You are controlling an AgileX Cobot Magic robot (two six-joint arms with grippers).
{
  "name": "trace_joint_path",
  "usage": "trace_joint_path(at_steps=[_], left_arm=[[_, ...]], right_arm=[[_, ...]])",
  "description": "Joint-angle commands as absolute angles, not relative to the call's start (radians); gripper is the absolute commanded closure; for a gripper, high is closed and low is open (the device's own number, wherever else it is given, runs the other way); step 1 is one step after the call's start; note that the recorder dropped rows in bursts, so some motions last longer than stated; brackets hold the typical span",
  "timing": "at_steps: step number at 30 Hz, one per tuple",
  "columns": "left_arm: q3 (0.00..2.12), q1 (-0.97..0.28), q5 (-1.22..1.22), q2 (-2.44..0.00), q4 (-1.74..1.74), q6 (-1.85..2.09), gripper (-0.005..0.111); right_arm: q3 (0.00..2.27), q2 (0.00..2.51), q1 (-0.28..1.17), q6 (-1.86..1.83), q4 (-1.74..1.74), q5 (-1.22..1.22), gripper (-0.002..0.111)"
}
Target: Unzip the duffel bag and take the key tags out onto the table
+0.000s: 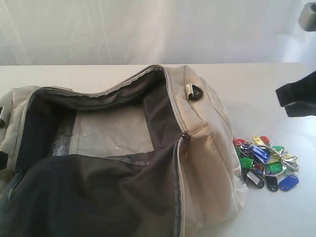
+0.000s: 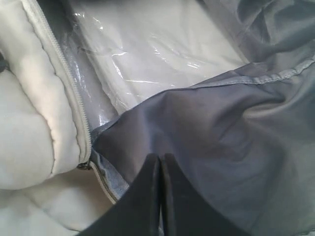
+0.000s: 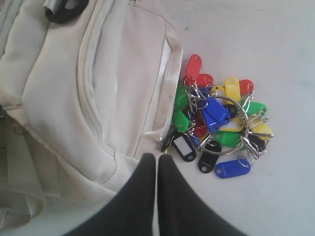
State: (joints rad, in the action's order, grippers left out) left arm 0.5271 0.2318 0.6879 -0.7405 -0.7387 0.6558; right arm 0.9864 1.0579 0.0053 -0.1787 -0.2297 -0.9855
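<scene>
While right pincer (image 3: 157,162) pinches nothing, key tags (image 3: 216,123) touch duffel bag (image 3: 64,88) edge, bare table (image 3: 275,49) beyond.

Soft, bright, diffuse light is spread evenly, and the table (image 1: 261,86) is washed almost to white. Only faint shadows are cast beside the key tags (image 1: 266,160). The lining (image 1: 98,197) of the duffel bag (image 1: 212,133) is rendered dark, while glare is thrown off the clear plastic (image 2: 147,59) inside. The exterior view is slightly grainy; the right gripper (image 3: 157,157) is blurred.
</scene>
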Motion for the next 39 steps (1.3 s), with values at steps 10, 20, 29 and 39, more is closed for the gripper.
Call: trace_joint_path(at_steps=[10, 20, 29, 39], left_arm=[[0.629, 0.225, 0.807, -0.66, -0.762, 0.673, 0.107], [0.872, 0.189, 0.963, -0.472, -0.765, 0.671, 0.107], [0.99, 0.187, 0.781, -0.313, -0.751, 0.614, 0.107], [0.991, 0.187, 0.906, -0.303, -0.813, 0.601, 0.107]], right_arm=[[0.915, 0.865, 0.0, -0.178, -0.224, -0.979, 0.108], [0.909, 0.644, 0.0, -0.178, -0.208, -0.994, 0.108], [0.895, 0.519, 0.0, -0.178, -0.212, -1.004, 0.108], [0.895, 0.511, 0.0, -0.176, -0.214, -1.005, 0.108]])
